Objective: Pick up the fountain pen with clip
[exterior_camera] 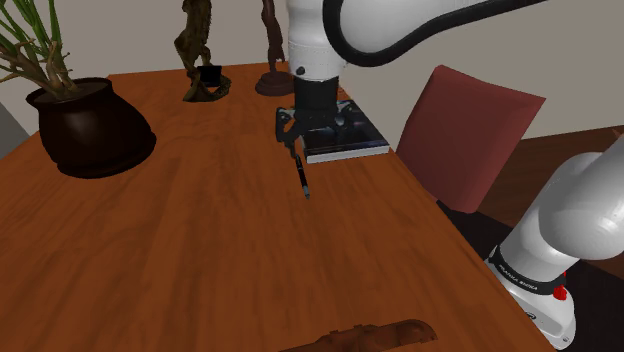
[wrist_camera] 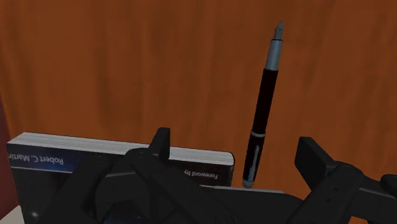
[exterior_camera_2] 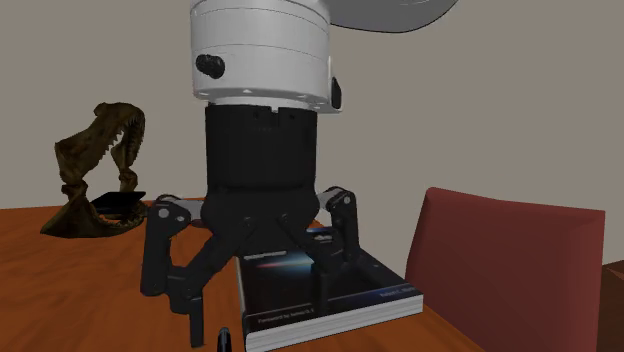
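The fountain pen is black with a grey grip section, a nib and a clip. It lies flat on the brown wooden table, beside the edge of a dark book. My gripper hangs open just above the pen's clip end, with the pen between the fingers and touching neither. From the shoulder camera the pen runs from under the gripper toward the table's near side. The second exterior view has the gripper spread wide in front of the book, with the pen's end low down.
The book lies near the table's right edge in the shoulder view. A dark plant pot stands at the left, a brown sculpture and a statue base at the back. A red chair stands beside the table. A brown object lies at the near edge.
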Tool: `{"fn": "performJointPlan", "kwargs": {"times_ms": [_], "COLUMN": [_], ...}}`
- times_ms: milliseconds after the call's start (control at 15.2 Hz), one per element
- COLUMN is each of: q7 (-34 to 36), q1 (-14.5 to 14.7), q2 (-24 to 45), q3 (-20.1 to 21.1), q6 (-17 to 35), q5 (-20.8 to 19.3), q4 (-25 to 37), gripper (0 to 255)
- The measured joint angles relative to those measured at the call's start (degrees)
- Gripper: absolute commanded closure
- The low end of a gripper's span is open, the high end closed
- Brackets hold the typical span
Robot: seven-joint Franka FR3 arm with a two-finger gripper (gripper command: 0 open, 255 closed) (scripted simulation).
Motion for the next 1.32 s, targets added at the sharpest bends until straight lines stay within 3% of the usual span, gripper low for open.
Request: {"fn": "performJointPlan", "kwargs": {"times_ms": [198,660,726,1320], "q7": [6.6,8.5,8.6,8.5], "q1": [-0.1,0.0,0.0,0.0], "q2": [5.3,7.5,7.6,7.0], "q3": [2.8,3.6,3.7,3.6], "q6": [0.6,5.2,5.6,5.8], "q5": [-2.7,-3.8,-3.9,-3.8], "q4": [3.1,0.3,0.0,-0.1], "gripper": [0,0,255,255]}}
